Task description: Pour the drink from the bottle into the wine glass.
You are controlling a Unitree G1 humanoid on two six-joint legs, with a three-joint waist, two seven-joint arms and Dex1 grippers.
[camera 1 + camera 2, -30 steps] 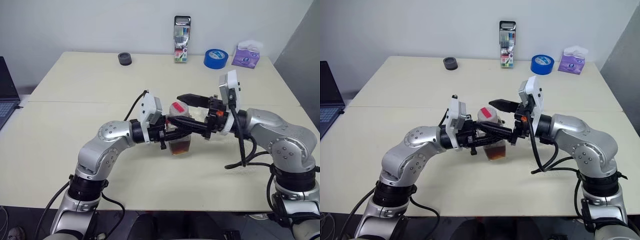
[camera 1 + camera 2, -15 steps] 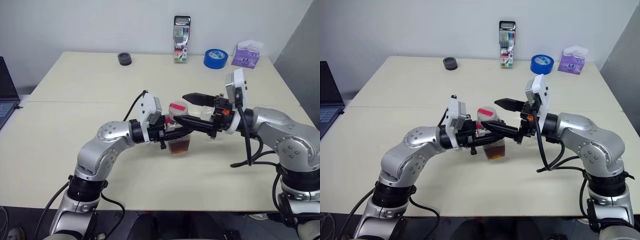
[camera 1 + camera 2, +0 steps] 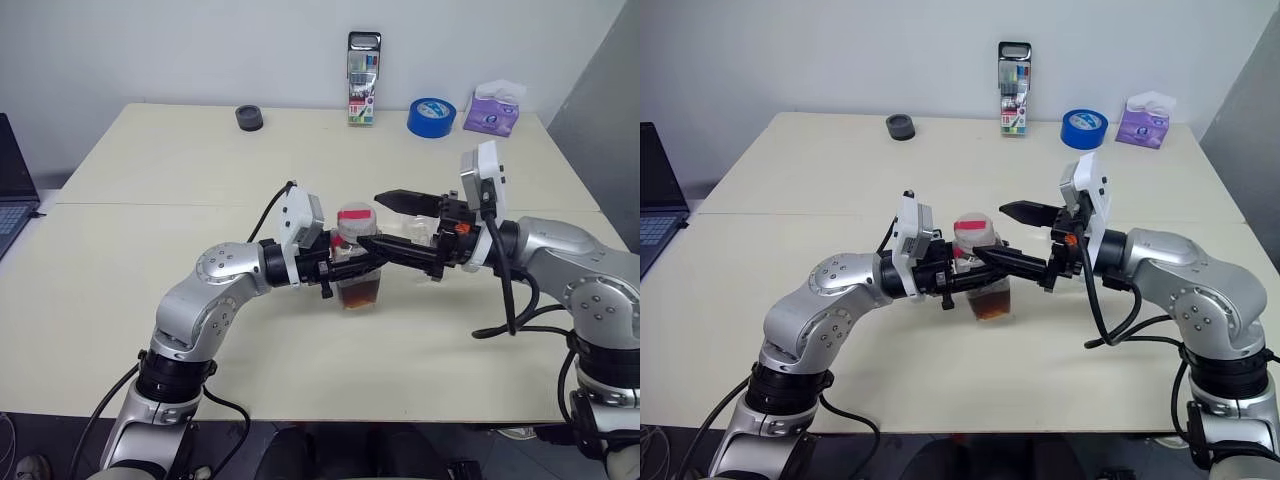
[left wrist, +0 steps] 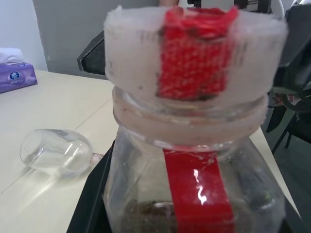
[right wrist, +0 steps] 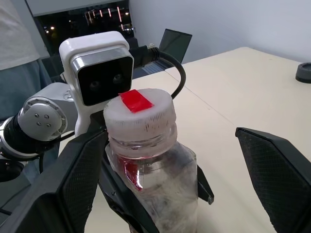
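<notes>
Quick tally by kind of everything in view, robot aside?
bottle: 1
wine glass: 1
tape roll: 1
tissue pack: 1
marker pack: 1
black puck: 1
laptop: 1
Total: 7

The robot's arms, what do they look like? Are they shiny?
Yes, both arms are shiny silver metal with rounded joints and black bands. Each wrist carries a white camera box, with black cables looping alongside. The left gripper and right gripper have two black pointed fingers; the right shows an orange spot.
</notes>
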